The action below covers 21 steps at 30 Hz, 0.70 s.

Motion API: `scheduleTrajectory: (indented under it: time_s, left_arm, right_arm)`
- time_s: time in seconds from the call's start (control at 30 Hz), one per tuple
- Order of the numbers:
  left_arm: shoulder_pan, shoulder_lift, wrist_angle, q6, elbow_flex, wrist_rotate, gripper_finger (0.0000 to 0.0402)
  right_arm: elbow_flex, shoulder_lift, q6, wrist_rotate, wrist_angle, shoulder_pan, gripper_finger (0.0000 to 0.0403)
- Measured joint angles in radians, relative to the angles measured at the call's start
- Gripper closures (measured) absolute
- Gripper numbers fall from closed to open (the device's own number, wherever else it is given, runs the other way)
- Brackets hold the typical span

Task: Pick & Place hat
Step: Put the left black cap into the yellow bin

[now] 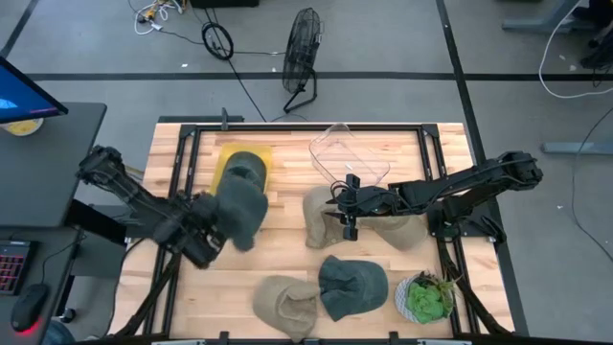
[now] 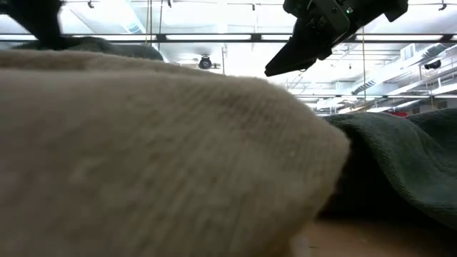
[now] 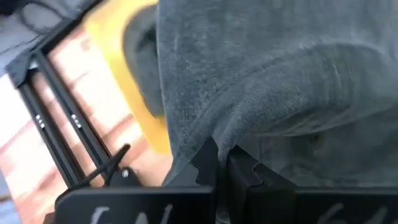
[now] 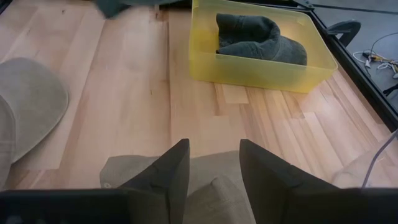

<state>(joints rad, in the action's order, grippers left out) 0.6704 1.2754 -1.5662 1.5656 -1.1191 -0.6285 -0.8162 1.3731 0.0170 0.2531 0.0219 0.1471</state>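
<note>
My left gripper (image 1: pixel 220 225) is shut on a dark grey-green hat (image 1: pixel 241 211) beside the yellow bin (image 1: pixel 222 165), at the table's left. A second dark hat (image 4: pixel 258 38) lies inside that bin. My right gripper (image 1: pixel 345 213) is open and hovers above a beige hat (image 1: pixel 321 222) at the table's middle. In the right wrist view its fingers stand over a raised fold of that hat (image 4: pixel 211 186). The low view shows the right gripper (image 2: pixel 285 61) well above the table. My left gripper pinches the dark hat's knit fabric (image 3: pixel 214 134) between its two shut fingers (image 3: pixel 245 171), at a fold near the hat's edge. The hat spreads out ahead of the fingers, partly over the yellow bin (image 3: pixel 115 37). How many layers it has, I cannot tell.
A clear bin (image 1: pixel 350 153) stands at the far middle. Near the front edge lie another beige hat (image 1: pixel 287 302) and a dark green hat (image 1: pixel 352 286), with a small potted plant (image 1: pixel 426 297) at the near right. Bare wood (image 4: pixel 124 81) shows between the beige hat and the yellow bin.
</note>
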Motion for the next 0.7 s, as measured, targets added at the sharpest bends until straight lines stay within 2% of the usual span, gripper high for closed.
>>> scheduleTrajectory:
  time_s: [0.2,0.3,0.53,0.7]
  left_arm:
    - [-0.188,-0.001,0.000,0.002,0.000,-0.085,0.0393]
    - [-0.293,-0.001,0.000,-0.096,0.000,-0.135,0.0393]
    - [-0.521,0.005,0.017,-0.209,0.000,-0.130,0.0392]
    - [-0.629,0.021,0.102,-0.308,0.000,-0.127,0.0392]
  right_arm:
    - [0.000,0.000,0.000,0.000,-0.003,0.000,0.0256]
    - [0.000,0.000,-0.001,0.000,-0.003,0.000,0.0256]
    - [0.000,0.000,0.000,0.000,-0.003,0.000,0.0256]
    - [0.000,0.000,0.000,0.000,-0.003,0.000,0.0256]
